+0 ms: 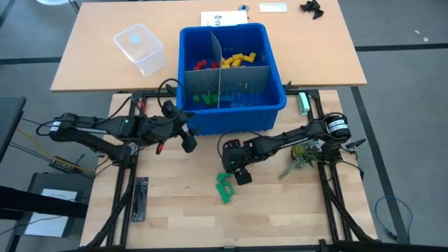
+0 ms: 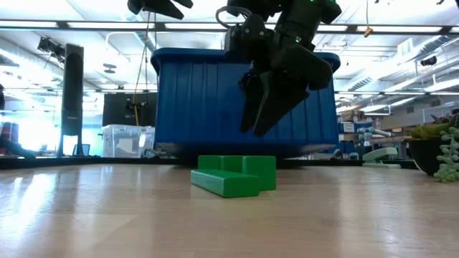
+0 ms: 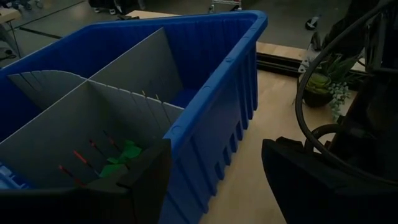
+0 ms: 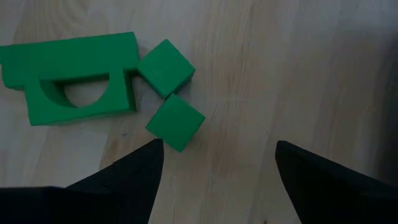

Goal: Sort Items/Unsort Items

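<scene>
high view: blue bin (image 1: 231, 119) sitting at 12 o'clock on the table (image 1: 182, 210), split by grey dividers (image 1: 218, 66) into four cells. red blocks (image 1: 204, 65) lying in the 10 o'clock cell, yellow blocks (image 1: 239, 59) in the 2 o'clock cell, green blocks in the bin (image 1: 204, 99) in the 8 o'clock cell. loose green blocks (image 1: 225, 187) lying on the bare wood at 6 o'clock from the bin, well apart from it. right gripper (image 1: 241, 176) hanging just at 1 o'clock of them, not touching. left gripper (image 1: 187, 140) waiting at the bin's 7 o'clock corner. clear tub (image 1: 140, 47) sitting at 10 o'clock on the far desk.

low view: right gripper (image 2: 262, 118) hanging above the green blocks (image 2: 233, 174), fingers apart, nothing between them. bin (image 2: 193, 100) standing behind.

left wrist view: left gripper (image 3: 214, 180) fingers standing apart, empty, straddling the bin wall (image 3: 217, 74). green blocks in the bin (image 3: 123, 155) showing inside by a divider (image 3: 130, 68).

right wrist view: right gripper (image 4: 214, 177) fingers spread wide, holding nothing. arch-cut green block (image 4: 71, 78) lying flat, two green cubes (image 4: 166, 66) by its end, second cube (image 4: 175, 121) nearest the fingers.
</scene>
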You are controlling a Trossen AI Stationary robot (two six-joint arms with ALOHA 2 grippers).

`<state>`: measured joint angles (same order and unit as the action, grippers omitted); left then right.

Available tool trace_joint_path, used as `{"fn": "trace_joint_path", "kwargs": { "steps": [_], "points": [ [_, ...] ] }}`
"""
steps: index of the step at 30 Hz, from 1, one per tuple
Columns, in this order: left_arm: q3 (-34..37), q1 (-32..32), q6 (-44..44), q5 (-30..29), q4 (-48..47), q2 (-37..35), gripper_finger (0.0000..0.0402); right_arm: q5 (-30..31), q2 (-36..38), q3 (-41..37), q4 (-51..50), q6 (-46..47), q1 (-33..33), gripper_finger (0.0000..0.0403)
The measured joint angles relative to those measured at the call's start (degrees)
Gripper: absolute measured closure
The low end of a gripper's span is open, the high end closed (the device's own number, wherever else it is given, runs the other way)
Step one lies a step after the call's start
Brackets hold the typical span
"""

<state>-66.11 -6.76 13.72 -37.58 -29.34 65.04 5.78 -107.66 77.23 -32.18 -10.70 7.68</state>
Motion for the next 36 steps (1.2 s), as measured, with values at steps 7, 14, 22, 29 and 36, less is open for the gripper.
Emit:
{"fn": "trace_joint_path", "kwargs": {
  "steps": [7,14,22,29,36],
  "points": [
    [0.0,0.0,0.0,0.02,0.0,0.0,0.0142,-0.08,0.0,0.0,0.0,-0.64,0.0,0.0097],
    [0.0,0.0,0.38,0.31,-2.36,0.01,0.0142,-2.03,0.0,0.0,-0.68,-9.95,0.41,0.0097],
    [0.01,-0.11,1.76,0.31,-3.51,0.01,0.0142,-5.06,-0.08,0.0,2.3,-17.05,-0.23,0.0097],
    [0.02,-0.15,1.98,0.5,-3.5,0.02,0.0142,-8.21,-3.93,-0.12,3.57,-20.38,-0.4,0.0098],
    [0.02,-0.22,1.99,1.71,-3.34,0.02,0.0142,-9.01,-7.45,-0.12,5.51,-20.5,-0.42,0.0117]
  ]
}}
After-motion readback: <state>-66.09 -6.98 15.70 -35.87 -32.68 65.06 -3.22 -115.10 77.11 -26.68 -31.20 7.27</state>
